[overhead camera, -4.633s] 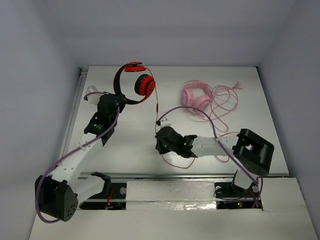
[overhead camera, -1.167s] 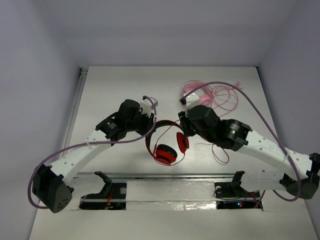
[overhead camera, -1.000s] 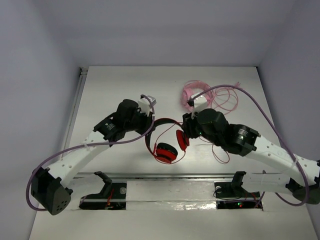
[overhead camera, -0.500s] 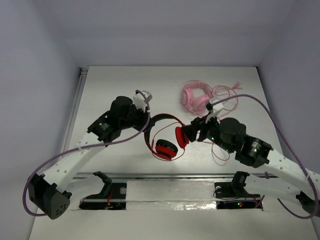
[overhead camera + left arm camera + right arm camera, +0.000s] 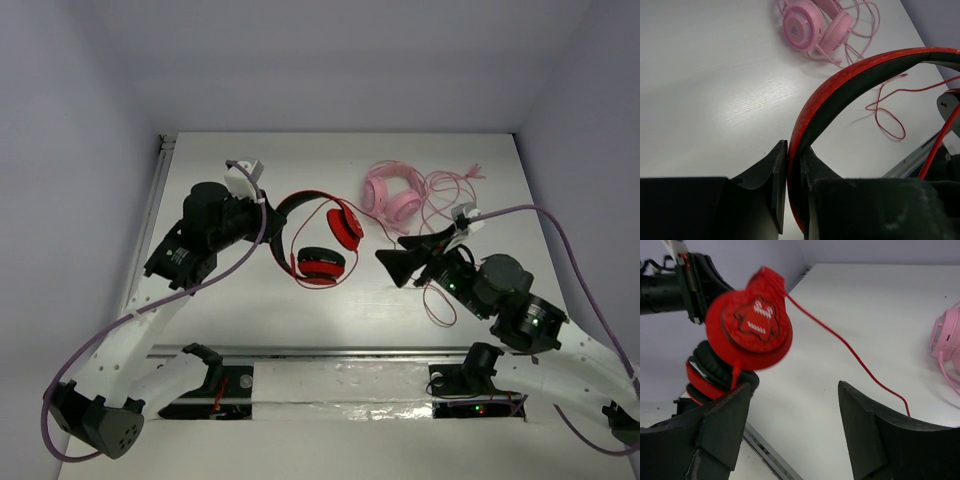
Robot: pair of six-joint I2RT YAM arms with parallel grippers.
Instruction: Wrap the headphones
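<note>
Clamping the headband between its two black fingers, the left claw (image 5: 794,170) grasps the headphones (image 5: 320,240) by the top of the band, pads pressed on either side of it. From that grip the band arcs away toward the right claw, so its long curve hangs above the counter (image 5: 220,165) from one claw toward the other. The band is glossy red plastic outside with a black lining inside.

At the band's far ends sit the two round cups. One (image 5: 751,322) stands on edge, its red outer face turned to the right claw and embossed with a small toothed monster face. The other (image 5: 320,265) lies below it, with a thick black pad on a red shell; whether it rests on the counter cannot be told.

The right claw (image 5: 405,255) is released, its jaws spread wide and empty, just beside the upright cup without touching it.

A thin red cable (image 5: 850,355) leaves the upright cup and trails over the white, faintly grained counter past the right claw.

Beyond both claws lie pink headphones (image 5: 390,195), with their pink cable (image 5: 450,190) in loose loops.
</note>
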